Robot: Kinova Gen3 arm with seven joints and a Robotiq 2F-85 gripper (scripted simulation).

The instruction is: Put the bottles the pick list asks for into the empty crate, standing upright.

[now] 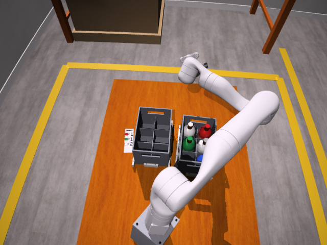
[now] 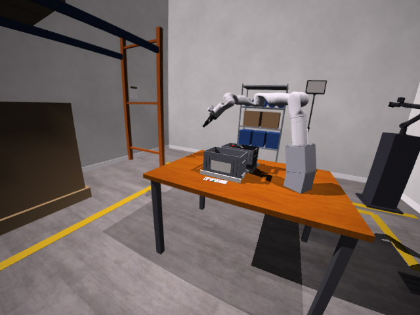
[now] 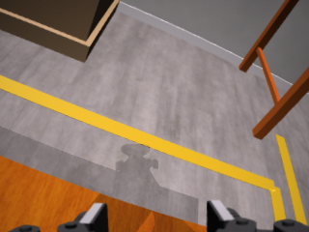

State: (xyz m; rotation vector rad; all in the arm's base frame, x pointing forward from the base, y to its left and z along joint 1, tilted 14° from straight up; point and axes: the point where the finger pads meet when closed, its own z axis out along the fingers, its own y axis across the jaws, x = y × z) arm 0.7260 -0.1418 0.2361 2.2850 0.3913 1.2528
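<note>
The empty crate (image 1: 163,158) (image 2: 233,167) stands upright with six empty compartments. The pick list (image 1: 128,149) (image 2: 215,180) beside it reads red 1, green 1, white 2. The other crate (image 1: 187,119) (image 2: 252,158) holds a white bottle (image 1: 189,131) and a red bottle (image 1: 204,131) at the back, a green bottle (image 1: 188,144) and a second white bottle (image 1: 201,146) in the middle, and a blue bottle (image 1: 200,158) at the front right, partly behind the arm. Its front left compartment is too dark to read. My gripper (image 2: 203,126) (image 3: 156,217) is open and empty, high beyond the crates.
The crates stand side by side on the orange table (image 1: 116,184) (image 2: 271,193), with a narrow gap between them. My arm (image 1: 224,147) passes above the bottle crate's right side. A large brown box (image 1: 116,16) (image 2: 37,152) and orange rack posts (image 1: 279,26) (image 2: 159,102) stand beyond the table.
</note>
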